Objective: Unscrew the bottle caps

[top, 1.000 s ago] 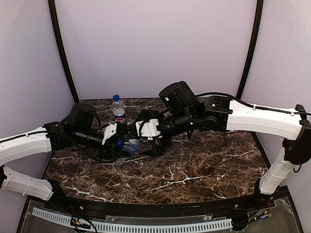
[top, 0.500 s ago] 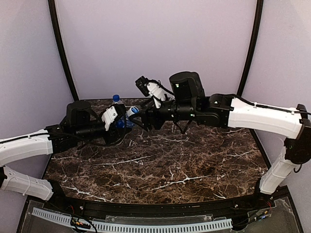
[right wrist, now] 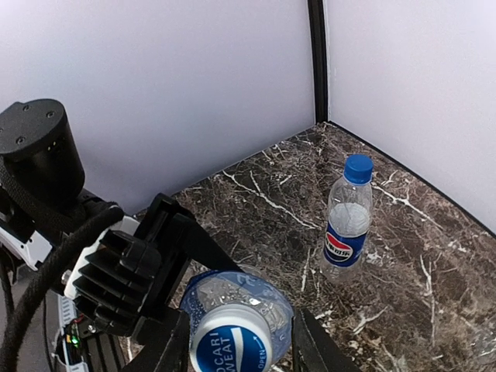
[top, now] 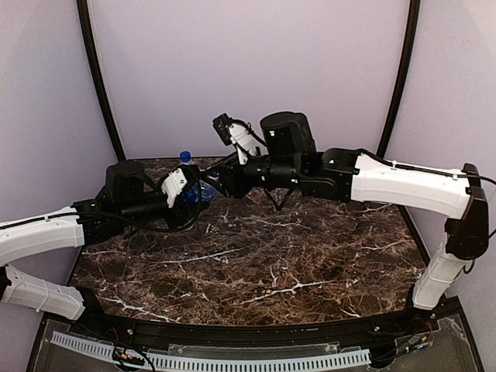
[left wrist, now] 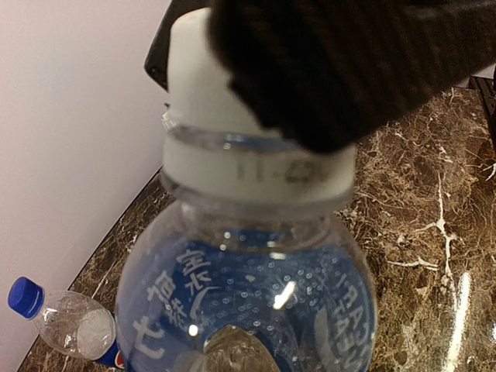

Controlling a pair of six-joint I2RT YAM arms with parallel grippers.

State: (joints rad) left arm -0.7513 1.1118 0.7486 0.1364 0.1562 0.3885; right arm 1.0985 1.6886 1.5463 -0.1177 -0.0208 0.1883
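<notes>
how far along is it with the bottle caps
Done: nothing visibly unscrewed. In hand: the left pincer holds the water bottle while the right pincer sits around its cap, seated on the neck. Left: that one, plus the dark blue cap on the standing Pepsi bottle.

The view is filled by a clear blue-labelled bottle (left wrist: 248, 310), seen close up, with white lettering on its label. Its neck is topped by a white cap (left wrist: 225, 116), whose upper right part is covered by black fingers (left wrist: 333, 70); another black piece is seen at the cap's left edge. At lower left a second bottle (left wrist: 74, 329), clear and closed with a dark blue cap (left wrist: 25, 297), is seen on the table (left wrist: 434, 256) beside the pale wall (left wrist: 70, 116). The table's brown marbled top is shown on the right.
</notes>
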